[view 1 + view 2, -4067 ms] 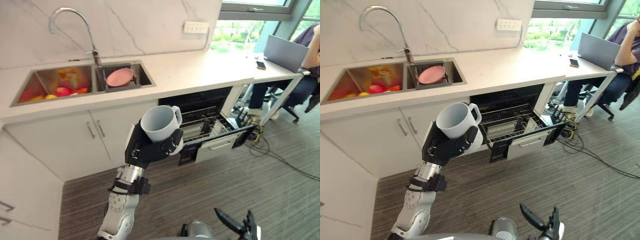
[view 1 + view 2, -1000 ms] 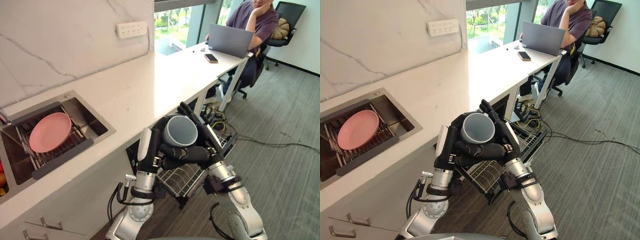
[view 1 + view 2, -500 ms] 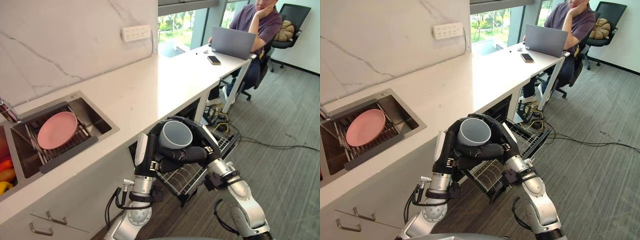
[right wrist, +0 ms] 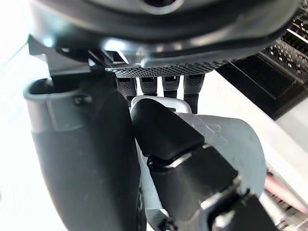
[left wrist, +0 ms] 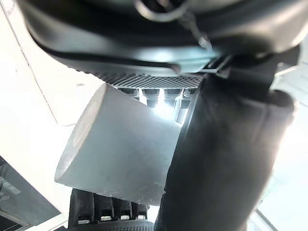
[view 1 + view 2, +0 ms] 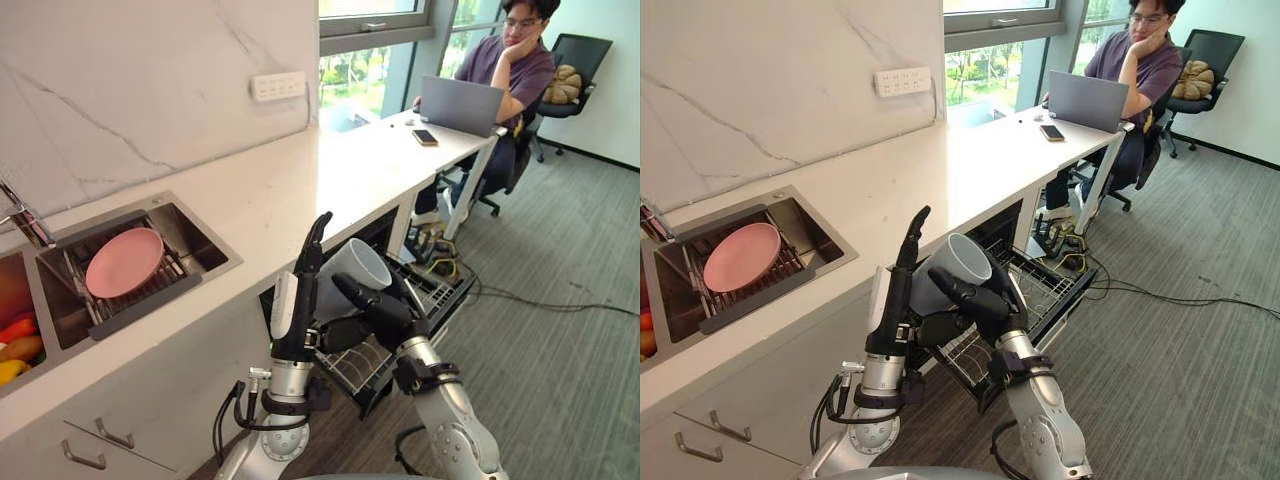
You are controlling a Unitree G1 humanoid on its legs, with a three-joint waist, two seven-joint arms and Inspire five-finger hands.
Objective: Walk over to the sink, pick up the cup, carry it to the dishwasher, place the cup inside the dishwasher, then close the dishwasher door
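Right hand (image 6: 368, 306) curls round tilted white ceramic cup (image 6: 349, 272), left hand (image 6: 304, 282) flat-open beside it; lone grip could drop it.

cup (image 6: 350, 268) – pale grey-white, smooth-sided | tilted, mouth away from the robot | in the air, clasped by right hand (image 6: 372, 306) | above dishwasher (image 6: 998, 222) – under tabletop (image 6: 300, 190), door down, wire rack (image 6: 1040, 285) pulled out

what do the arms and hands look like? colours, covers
The left arm and right arm are silver-grey shells with black collars at the wrists. The left hand and right hand are dark, with slim fingers; the left bears a white cover on one side.
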